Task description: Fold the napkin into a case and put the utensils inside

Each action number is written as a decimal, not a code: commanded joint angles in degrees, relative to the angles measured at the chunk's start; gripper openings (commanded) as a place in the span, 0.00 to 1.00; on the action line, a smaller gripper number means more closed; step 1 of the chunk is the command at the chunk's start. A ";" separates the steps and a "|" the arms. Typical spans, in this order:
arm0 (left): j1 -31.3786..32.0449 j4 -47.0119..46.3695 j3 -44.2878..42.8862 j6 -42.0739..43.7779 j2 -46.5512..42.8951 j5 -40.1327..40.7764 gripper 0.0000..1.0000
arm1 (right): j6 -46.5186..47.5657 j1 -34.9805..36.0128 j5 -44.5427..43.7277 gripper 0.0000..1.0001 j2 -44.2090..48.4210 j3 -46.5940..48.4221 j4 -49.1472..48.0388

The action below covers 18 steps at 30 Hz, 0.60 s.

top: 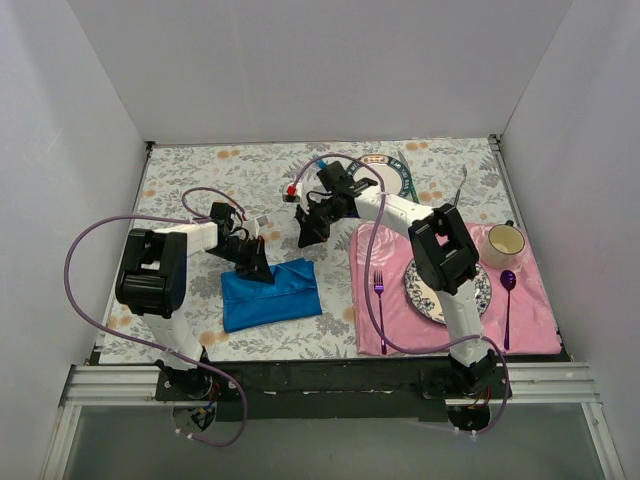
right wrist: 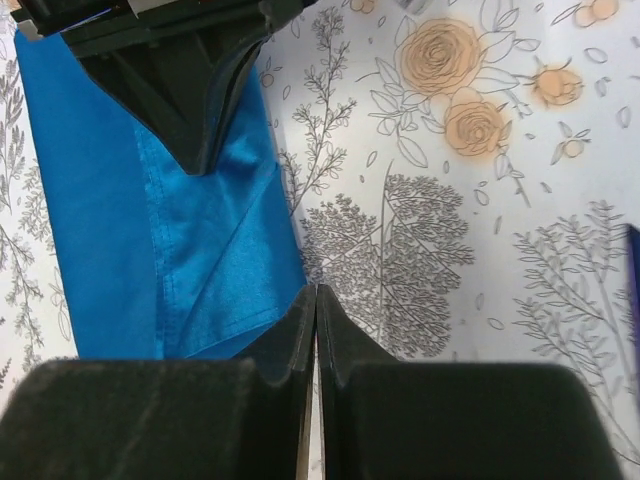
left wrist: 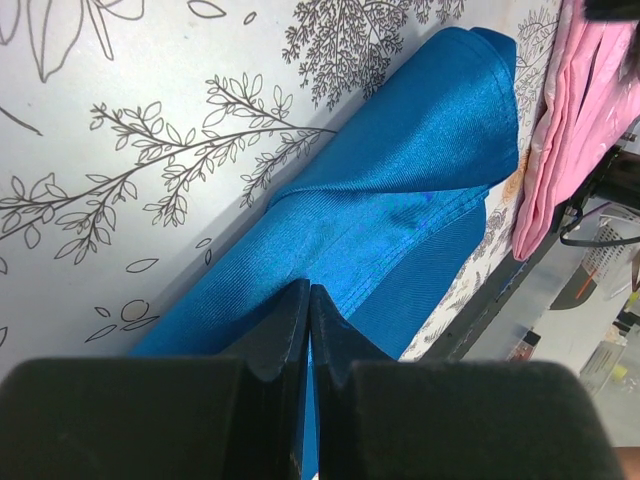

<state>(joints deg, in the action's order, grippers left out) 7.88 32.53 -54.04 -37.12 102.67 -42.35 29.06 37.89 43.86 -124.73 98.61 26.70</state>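
— What lies nearest you?
— The folded bright royal-blue cloth napkin (top: 272,296), flat on the grey floral tablecloth (top: 190,180) in front of your left arm. Its near edge sits close to the black front rail (top: 320,375). Bare tablecloth lies to its left and beyond it.
— And your left gripper?
— Your left gripper (left wrist: 309,296) is closed tight, tips down on the napkin near the middle of its far edge. Whether it nips any cloth, I cannot tell.
— The right one?
— Your right gripper (right wrist: 316,296) has its jaws together and holds nothing. It sits over the tablecloth just beside the napkin's far right corner.
— What crowds you?
— On the right, the pink placemat (top: 530,320) lies near the napkin but apart from it. It carries a magenta-purple plastic fork (top: 379,290), a patterned round plate (top: 418,285) partly under your right arm, a purple spoon (top: 508,290) and a cream mug (top: 505,240). Farther back, a dark-rimmed round plate (top: 392,175) sits near the back wall. White walls (top: 60,150) close three sides.
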 commanded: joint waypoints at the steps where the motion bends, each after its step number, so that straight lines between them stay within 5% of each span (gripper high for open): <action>1: 0.38 -1.07 -0.27 2.50 -0.37 6.58 0.00 | -3.22 0.52 0.62 0.06 2.29 -2.89 -0.86; 18: 0.47 -0.54 -0.45 2.76 -0.37 6.93 0.00 | 0.30 1.40 1.76 0.09 4.67 -7.29 0.64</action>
<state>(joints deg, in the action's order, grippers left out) 8.01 32.77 -54.19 -36.82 102.67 -42.15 27.97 38.83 43.90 -124.31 92.27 27.05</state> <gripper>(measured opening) 0.009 0.071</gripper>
